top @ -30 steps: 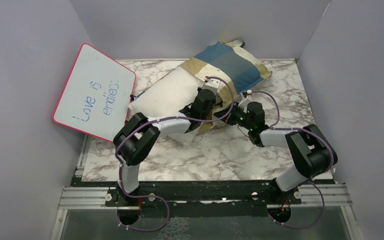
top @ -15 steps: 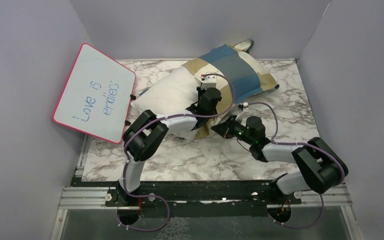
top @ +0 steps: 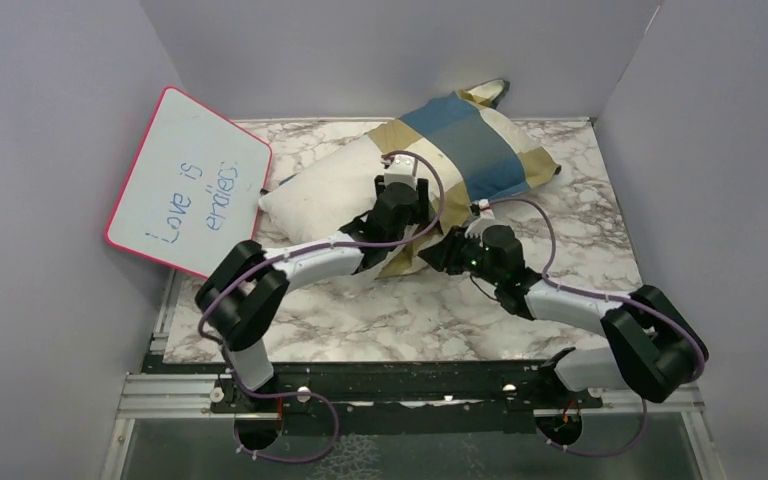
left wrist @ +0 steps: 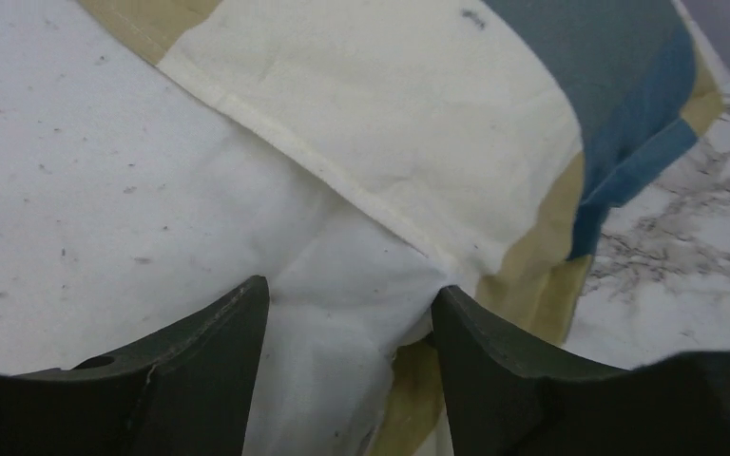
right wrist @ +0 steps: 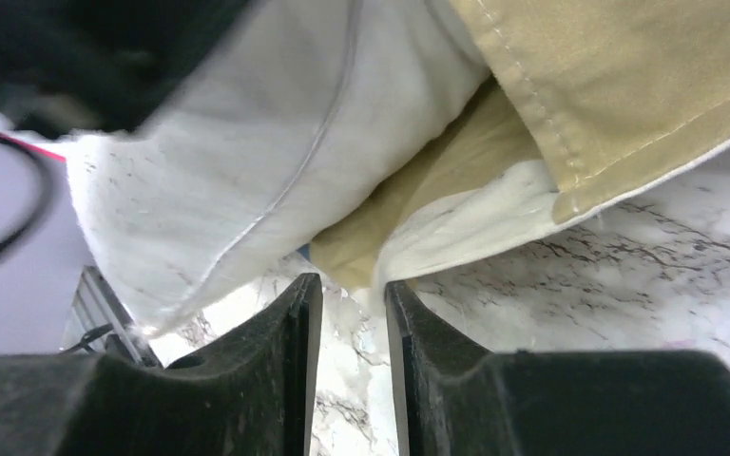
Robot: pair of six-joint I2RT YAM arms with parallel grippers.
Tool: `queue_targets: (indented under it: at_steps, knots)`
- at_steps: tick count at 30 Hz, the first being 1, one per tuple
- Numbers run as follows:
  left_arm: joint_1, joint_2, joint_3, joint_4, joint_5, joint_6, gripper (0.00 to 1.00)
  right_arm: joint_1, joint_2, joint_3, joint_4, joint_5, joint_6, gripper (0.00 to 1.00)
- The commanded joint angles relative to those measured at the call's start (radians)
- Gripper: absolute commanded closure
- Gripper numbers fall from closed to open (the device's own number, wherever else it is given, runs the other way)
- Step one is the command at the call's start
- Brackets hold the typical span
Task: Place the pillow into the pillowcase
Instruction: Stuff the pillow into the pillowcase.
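1. The pillow [top: 312, 195] lies slantwise across the far half of the table [top: 440, 310]. Its bare white end points toward the left edge and its other end is tucked inside the pillowcase [top: 470, 145].
2. The pillowcase covers roughly the far-right half of the pillow. One of its corners rides up against the back wall [top: 380, 50] at the table's far edge.
3. The open hem of the pillowcase crosses the pillow about mid-length, cream on top and tan down at the near side.
4. The left gripper [left wrist: 350, 287] sits over the top of the pillow, right at that hem. Its fingers stand well apart and a soft ridge of white pillow cloth bulges between them. Nothing looks pinched, though I cannot tell whether the pads touch the cloth.
5. The right gripper [right wrist: 352, 280] is low by the near side of the pillow, just beside the tan lower lip of the opening.
6. Its fingers are only narrowly parted, and bare marble shows through the gap. A limp tip of tan and white cloth hangs just past the fingertips, and it is not clamped.
7. In the right wrist view the stitched tan hem drapes down at the upper right, and the white pillow bulges out beside it.
8. A pink-rimmed whiteboard [top: 185, 185] leans against the left wall [top: 40, 200] over the table's far-left corner, with blue handwriting on it.
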Motion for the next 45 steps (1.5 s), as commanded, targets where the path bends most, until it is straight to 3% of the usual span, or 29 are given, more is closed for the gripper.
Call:
queue_targets:
  at_steps: [1,5,10,17,24,27,29,34,36,45]
  knots:
    - [0.027,-0.212,0.005,-0.287,0.208,-0.042,0.34,0.009,-0.134,0.066,-0.359,0.126,-0.097,0.62]
    - [0.078,-0.324,0.041,-0.517,0.284,-0.093,0.32,0.009,-0.276,0.153,-0.571,0.2,-0.194,0.56]
    - [0.216,-0.436,0.019,-0.558,0.367,-0.099,0.28,0.009,-0.245,0.402,-0.763,0.243,-0.316,0.54]
    - [0.41,-0.414,-0.006,-0.576,0.283,-0.045,0.14,0.013,0.106,0.867,-0.802,0.275,-0.605,0.48]
    - [0.455,-0.248,0.013,-0.556,0.246,-0.035,0.07,0.024,0.487,1.299,-0.846,0.263,-0.863,0.38]
    - [0.455,-0.144,0.017,-0.534,0.317,-0.043,0.08,0.027,0.599,1.412,-0.845,0.27,-0.912,0.36]
    - [0.455,-0.088,0.006,-0.505,0.373,-0.057,0.21,0.028,0.662,1.459,-0.828,0.265,-0.946,0.34]
    - [0.425,-0.076,-0.129,-0.329,0.427,-0.105,0.81,0.054,0.781,1.509,-0.768,0.354,-1.086,0.3]
    - [0.412,-0.093,-0.176,-0.27,0.428,-0.112,1.0,0.058,0.817,1.536,-0.768,0.376,-1.121,0.29]
    - [0.373,-0.146,-0.274,-0.124,0.378,-0.104,1.0,0.073,0.899,1.614,-0.773,0.434,-1.182,0.28]
